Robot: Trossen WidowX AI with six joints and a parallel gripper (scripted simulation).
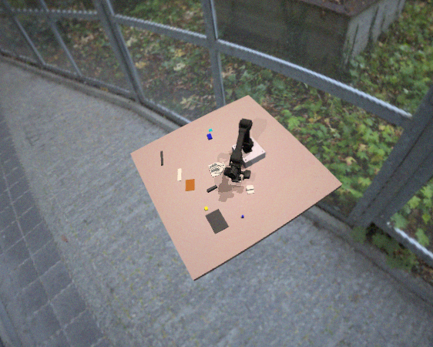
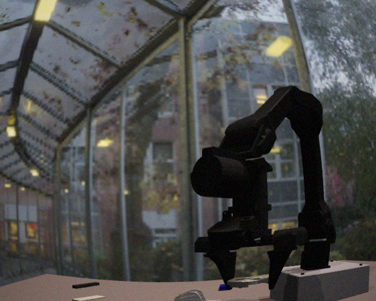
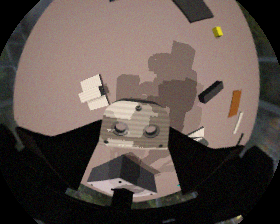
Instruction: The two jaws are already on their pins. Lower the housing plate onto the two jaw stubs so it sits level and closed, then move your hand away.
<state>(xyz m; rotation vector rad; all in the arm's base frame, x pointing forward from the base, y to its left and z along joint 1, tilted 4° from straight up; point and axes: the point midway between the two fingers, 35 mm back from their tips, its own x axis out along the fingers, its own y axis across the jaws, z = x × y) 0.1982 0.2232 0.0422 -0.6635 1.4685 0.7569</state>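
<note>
My gripper (image 1: 237,176) (image 2: 250,286) (image 3: 135,125) is shut on the pale grey housing plate (image 2: 248,282) (image 3: 136,142). The plate hangs above the table between the two fingertips, its face with two round studs and small holes towards the wrist camera. It looks roughly level in the exterior view. The pale jaw assembly (image 1: 216,169) (image 2: 189,295) lies on the table to the left of my gripper in the top view; in the wrist view it is mostly hidden behind the right finger. The plate is not over it. The jaw stubs are too small to make out.
A pale stepped block (image 1: 250,189) (image 3: 94,92) lies near my gripper. A black block (image 1: 212,189) (image 3: 211,92), an orange tile (image 1: 189,185) (image 3: 234,103) and a cream strip (image 1: 179,174) lie around the assembly. The arm's base box (image 1: 256,156) (image 2: 335,282) stands behind.
</note>
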